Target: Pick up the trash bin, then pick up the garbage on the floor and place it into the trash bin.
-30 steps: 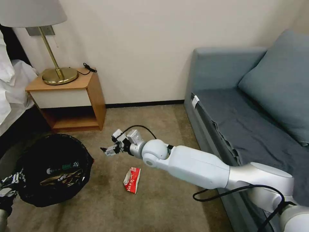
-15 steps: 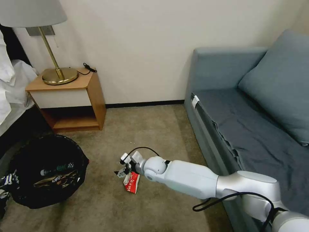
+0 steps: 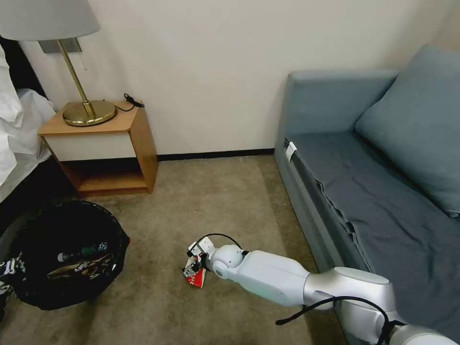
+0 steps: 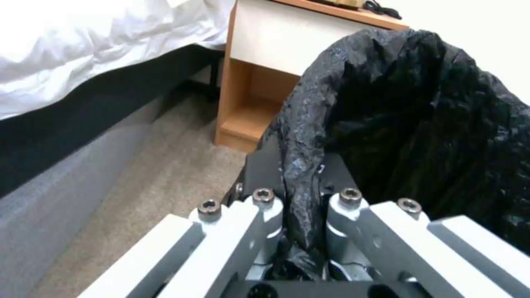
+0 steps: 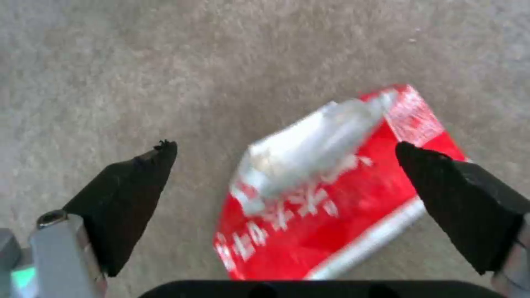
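The trash bin (image 3: 28, 287), lined with a crinkly black bag, hangs at the lower left. My left gripper (image 3: 8, 280) holds it at the view's edge. In the left wrist view the left gripper (image 4: 298, 176) is shut on the bin's bag rim (image 4: 309, 124). A green-labelled bottle (image 3: 86, 250) and a gold-brown wrapper (image 3: 81, 269) lie inside the bin. A red-and-white packet (image 3: 196, 279) lies on the carpet. My right gripper (image 3: 193, 264) is low over it. In the right wrist view the right gripper (image 5: 284, 145) is open, one black finger on each side of the packet (image 5: 331, 207).
A wooden nightstand (image 3: 139, 143) carrying a brass lamp (image 3: 88, 112) stands against the back wall on the left. White bedding (image 3: 14, 129) is at the far left. A blue-grey sofa (image 3: 373, 191) runs along the right. Bare carpet (image 3: 215, 196) stretches between them.
My right arm has swung down from beside the bin to the packet on the carpet, its gripper open. The bin has shifted slightly left.
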Controlling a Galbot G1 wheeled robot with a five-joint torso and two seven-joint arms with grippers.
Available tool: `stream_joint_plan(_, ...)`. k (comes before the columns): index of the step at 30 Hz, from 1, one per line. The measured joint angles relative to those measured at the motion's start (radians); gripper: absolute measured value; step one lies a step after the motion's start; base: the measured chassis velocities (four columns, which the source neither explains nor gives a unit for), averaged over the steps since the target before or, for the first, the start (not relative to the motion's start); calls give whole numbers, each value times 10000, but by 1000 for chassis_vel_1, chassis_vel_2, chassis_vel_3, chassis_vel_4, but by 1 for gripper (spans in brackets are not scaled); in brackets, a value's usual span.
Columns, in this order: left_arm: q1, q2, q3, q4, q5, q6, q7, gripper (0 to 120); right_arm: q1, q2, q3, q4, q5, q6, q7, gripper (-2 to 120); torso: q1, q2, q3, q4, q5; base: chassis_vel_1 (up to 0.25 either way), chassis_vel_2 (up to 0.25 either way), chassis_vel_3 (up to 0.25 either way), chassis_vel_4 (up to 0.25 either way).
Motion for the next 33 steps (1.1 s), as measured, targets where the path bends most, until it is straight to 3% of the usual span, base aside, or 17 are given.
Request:
stream_joint_plan(8, -115, 183, 60, 320, -107, -65, 54, 4, -206, 927, 160, -1306, -267, 249, 120, 100, 0, 0, 0, 0, -1, 0, 0, 0, 0)
stream_joint_plan(18, -156, 501, 49, 587, -319, -132, 92, 4, -415, 1008, 228, -1879, -855, 549, 296, 100, 0, 0, 0, 0, 0, 0, 0, 0, 0)
stream_joint_plan(24, -146, 569, 53, 599, -398, -146, 98, 4, -520, 994, 312, -2199, -1179, 758, 334, 84, 0, 0, 0, -1, 0, 0, 0, 0, 0)
stream_joint_plan(25, -118, 589, 46, 611, -433, -167, 112, 4, -536, 990, 316, -2259, -1260, 846, 330, 76, 0, 0, 0, 0, 1, 0, 0, 0, 0)
stream_joint_plan(33, 22, 582, 18, 623, -483, -246, 183, 4, -549, 984, 304, -2393, -1403, 1055, 299, 49, 0, 0, 0, 0, 3, 0, 0, 0, 0)
